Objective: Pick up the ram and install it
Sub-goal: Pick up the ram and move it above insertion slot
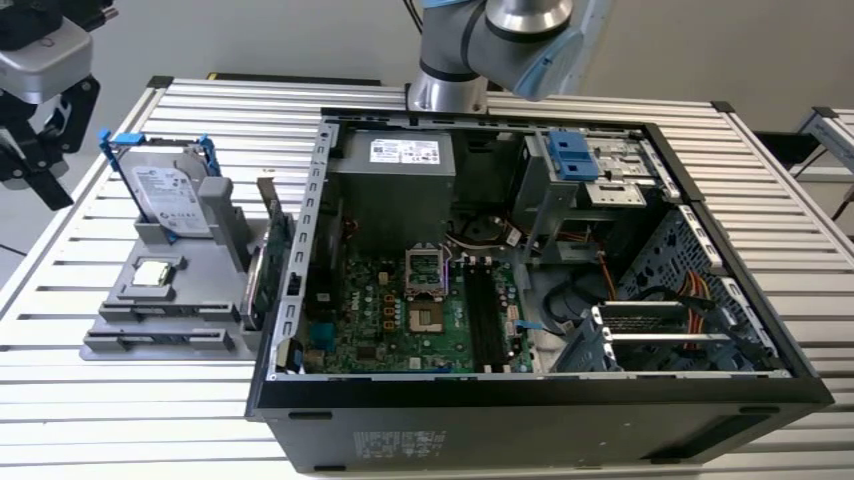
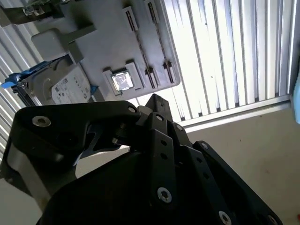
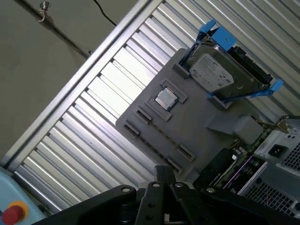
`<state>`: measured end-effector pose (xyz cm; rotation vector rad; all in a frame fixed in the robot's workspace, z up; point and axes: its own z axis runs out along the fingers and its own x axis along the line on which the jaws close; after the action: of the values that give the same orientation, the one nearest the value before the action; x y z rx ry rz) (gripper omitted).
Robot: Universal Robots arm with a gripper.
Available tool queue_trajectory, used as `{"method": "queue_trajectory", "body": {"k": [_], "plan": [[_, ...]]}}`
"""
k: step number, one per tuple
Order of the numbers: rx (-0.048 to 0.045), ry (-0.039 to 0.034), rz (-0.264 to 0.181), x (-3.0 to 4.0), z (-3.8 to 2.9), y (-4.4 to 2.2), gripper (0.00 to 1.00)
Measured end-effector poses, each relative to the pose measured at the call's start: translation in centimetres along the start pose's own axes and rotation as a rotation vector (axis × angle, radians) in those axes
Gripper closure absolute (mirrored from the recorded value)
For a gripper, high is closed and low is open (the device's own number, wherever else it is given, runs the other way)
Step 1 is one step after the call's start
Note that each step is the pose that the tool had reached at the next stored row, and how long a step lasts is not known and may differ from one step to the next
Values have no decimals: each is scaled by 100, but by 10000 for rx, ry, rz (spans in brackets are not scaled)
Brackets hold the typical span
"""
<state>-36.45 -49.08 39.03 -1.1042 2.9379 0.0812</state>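
Two thin sticks that I take for the ram (image 1: 254, 288) stand on edge in the long slots at the front of the grey holder (image 1: 187, 335). Beside them is a larger green card (image 1: 283, 265). The open computer case (image 1: 534, 400) lies on the table, and its motherboard (image 1: 387, 320) shows long black slots (image 1: 478, 320). My gripper (image 1: 40, 185) hangs above the table at the exterior view's far left, apart from the holder. In both wrist views its black fingers meet at one tip (image 2: 153, 101) (image 3: 163, 169), shut with nothing between them.
The holder also carries a silver hard drive (image 1: 171, 195) in a blue-tabbed frame and a small square chip (image 1: 154, 270). The arm's base (image 1: 447, 90) stands behind the case. The slatted metal table (image 1: 120, 420) ends at an edge near the gripper (image 2: 234, 115).
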Motion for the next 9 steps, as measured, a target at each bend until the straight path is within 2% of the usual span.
{"method": "queue_trajectory", "body": {"k": [9], "plan": [[-23,55,-1149,0,0,-1,100]]}}
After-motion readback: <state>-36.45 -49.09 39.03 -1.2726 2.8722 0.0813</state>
